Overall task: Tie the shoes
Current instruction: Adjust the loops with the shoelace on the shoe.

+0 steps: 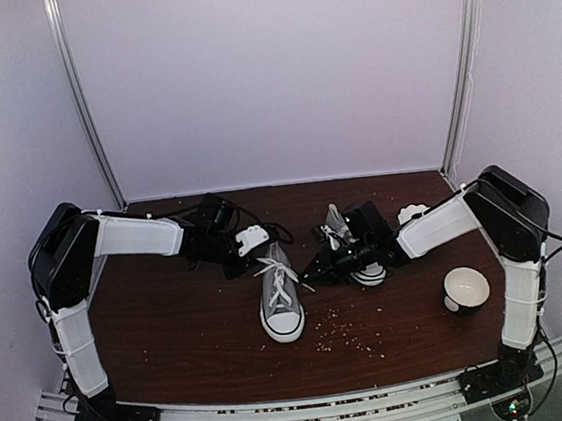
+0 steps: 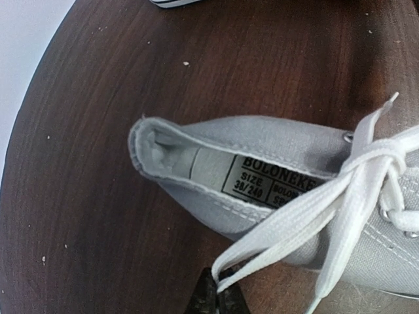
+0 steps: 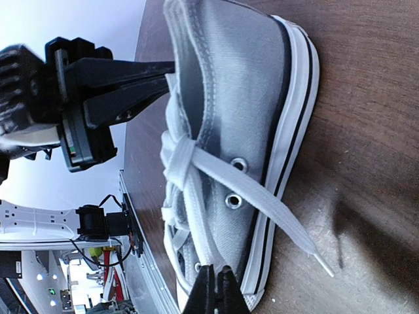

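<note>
The shoes are two grey sneakers with white toe caps. One shoe stands mid-table with its toe toward the arm bases. The other shoe lies behind my right arm, mostly hidden. My left gripper sits at the first shoe's heel and is shut on a loop of white lace; its jaws pinch the loop's bend. My right gripper is shut on a second lace strand that runs down from the knot into its jaws. A free lace end trails over the sole onto the table.
A white cup stands at the right, near the right arm. Crumbs are scattered on the dark wooden table in front of the shoes. The left gripper's black body shows beside the shoe's heel in the right wrist view.
</note>
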